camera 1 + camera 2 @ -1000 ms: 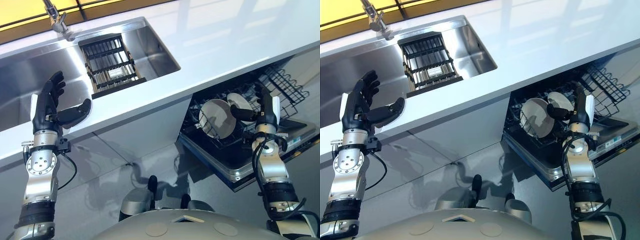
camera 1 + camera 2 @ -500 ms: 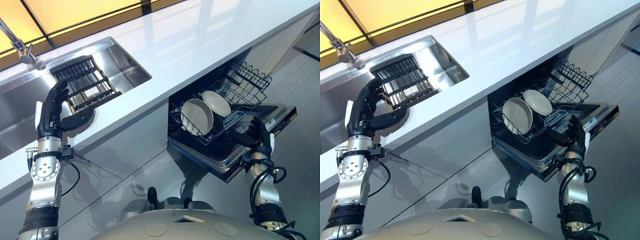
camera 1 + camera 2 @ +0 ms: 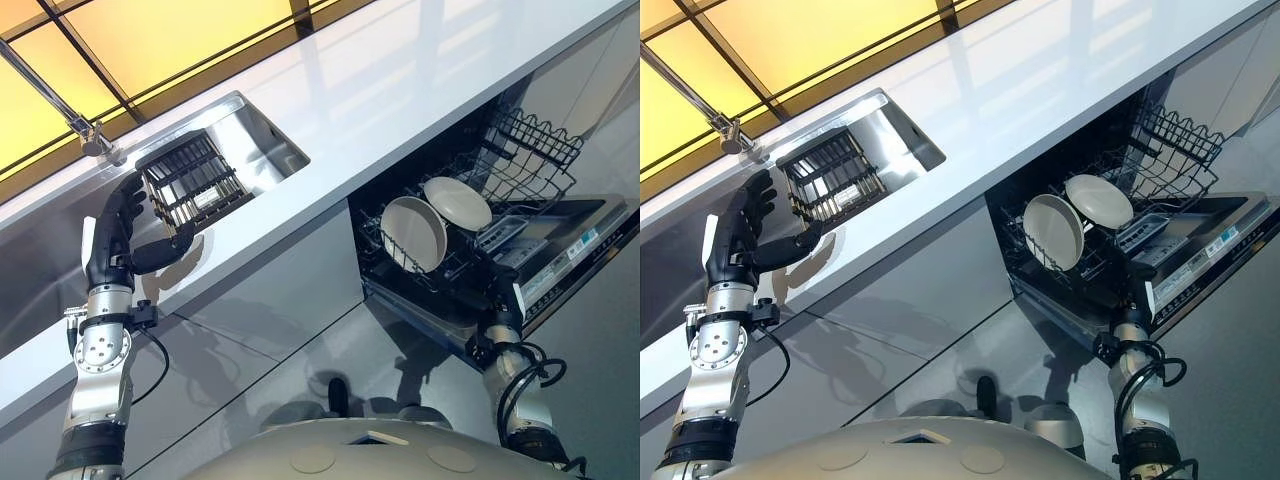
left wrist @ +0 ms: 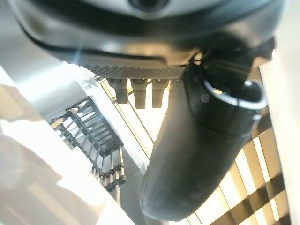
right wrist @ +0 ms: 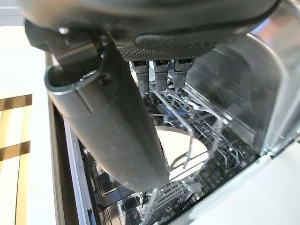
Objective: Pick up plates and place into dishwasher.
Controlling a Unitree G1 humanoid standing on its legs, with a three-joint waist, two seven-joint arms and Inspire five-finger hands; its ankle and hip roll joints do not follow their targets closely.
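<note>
Two pale plates stand on edge in the open dishwasher's lower rack [image 3: 380, 255]: a larger plate [image 3: 413, 233] in front and a smaller plate [image 3: 457, 202] behind it. My right hand [image 5: 117, 122] is low at the front edge of the dishwasher door [image 3: 560, 265], open and holding nothing. Past its fingers, the right wrist view looks into the rack at one plate [image 5: 180, 154]. My left hand [image 3: 118, 245] is raised at the counter's edge beside the black dish rack [image 3: 190, 180] in the sink, open and empty, thumb [image 4: 197, 150] spread.
A steel sink [image 3: 270, 140] with a faucet [image 3: 95, 135] is set in the long white countertop [image 3: 400, 90]. The dishwasher's wire basket [image 3: 530, 150] extends to the right of the plates. The lowered door juts into the floor space on the right.
My right hand has drawn back from beside the plates and dropped to the door's front edge. The left hand stays raised by the sink rack. The head camera has shifted.
</note>
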